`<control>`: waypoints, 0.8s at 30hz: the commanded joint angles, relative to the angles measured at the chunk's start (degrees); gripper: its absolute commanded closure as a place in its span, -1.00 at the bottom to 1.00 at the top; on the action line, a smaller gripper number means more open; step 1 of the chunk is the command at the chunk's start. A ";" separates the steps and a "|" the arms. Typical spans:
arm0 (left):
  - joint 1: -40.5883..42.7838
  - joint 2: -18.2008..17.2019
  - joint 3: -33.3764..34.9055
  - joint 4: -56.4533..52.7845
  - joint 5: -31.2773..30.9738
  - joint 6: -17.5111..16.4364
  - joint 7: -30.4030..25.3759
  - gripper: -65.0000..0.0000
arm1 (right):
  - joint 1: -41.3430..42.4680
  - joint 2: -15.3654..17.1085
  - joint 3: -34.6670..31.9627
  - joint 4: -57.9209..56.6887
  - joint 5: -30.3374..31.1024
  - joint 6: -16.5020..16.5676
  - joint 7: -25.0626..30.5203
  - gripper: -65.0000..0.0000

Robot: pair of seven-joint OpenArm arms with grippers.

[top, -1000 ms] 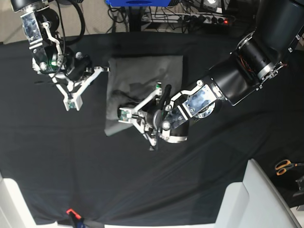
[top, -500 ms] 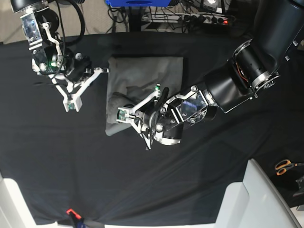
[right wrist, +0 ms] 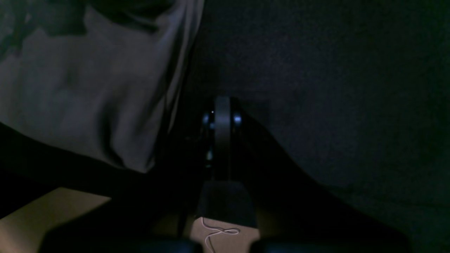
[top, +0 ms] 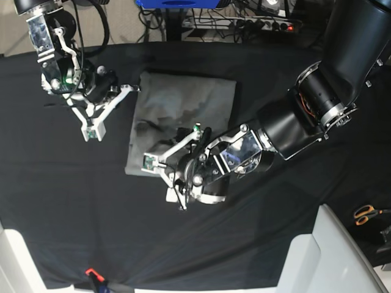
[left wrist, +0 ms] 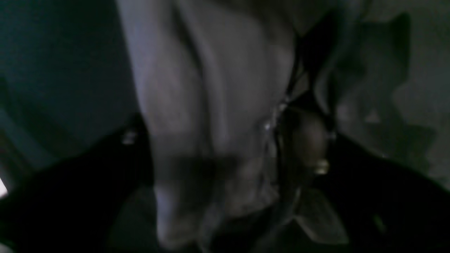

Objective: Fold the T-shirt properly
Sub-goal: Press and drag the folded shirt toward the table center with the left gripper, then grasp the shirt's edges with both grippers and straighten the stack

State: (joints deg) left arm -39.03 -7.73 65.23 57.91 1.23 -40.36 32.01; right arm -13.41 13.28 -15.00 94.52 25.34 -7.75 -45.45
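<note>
The grey T-shirt [top: 189,101] lies folded in a rough rectangle on the black cloth [top: 61,201]. My left gripper [top: 147,162] is at the shirt's lower left edge and is opening. In the blurred left wrist view the T-shirt [left wrist: 211,105] fills the middle, right up against the fingers. My right gripper [top: 91,133] is shut and empty, over black cloth to the left of the shirt. In the right wrist view the right gripper [right wrist: 222,116] is a single closed bar, with the T-shirt [right wrist: 70,88] at the upper left.
Orange-handled scissors [top: 365,213] lie at the right edge. A white structure [top: 330,256] stands at the bottom right and another [top: 12,262] at the bottom left. A small red object [top: 91,273] sits at the front edge. Cables and a power strip [top: 256,24] run behind the table.
My left gripper has moved down and to the left, drawing the shirt's lower edge with it. The crumpled lower part now lies flatter and longer. The right arm has not moved.
</note>
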 commanded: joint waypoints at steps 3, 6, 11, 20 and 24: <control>-2.51 0.30 -1.10 1.21 -0.40 0.36 -0.49 -0.92 | 0.09 0.22 0.10 1.00 0.37 0.06 0.57 0.98; -4.10 0.30 -5.50 1.30 -0.66 0.36 -0.23 -1.00 | -0.35 0.22 0.02 1.00 0.37 0.06 0.57 0.98; -4.80 -0.23 -17.28 6.75 -0.75 0.36 0.83 -1.00 | -0.70 0.22 0.10 1.00 0.37 0.06 0.57 0.98; 14.54 -3.83 -26.59 29.61 -0.22 0.36 16.03 1.00 | -2.02 0.13 -0.42 4.60 0.37 0.58 0.92 0.98; 25.88 -6.91 -26.86 34.44 -0.22 0.36 16.03 1.00 | -3.25 1.27 -4.38 8.12 0.11 1.02 4.97 0.98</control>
State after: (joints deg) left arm -11.40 -14.98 38.85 90.94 1.48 -40.34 49.06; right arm -16.91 14.41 -19.46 101.54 25.08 -7.42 -40.88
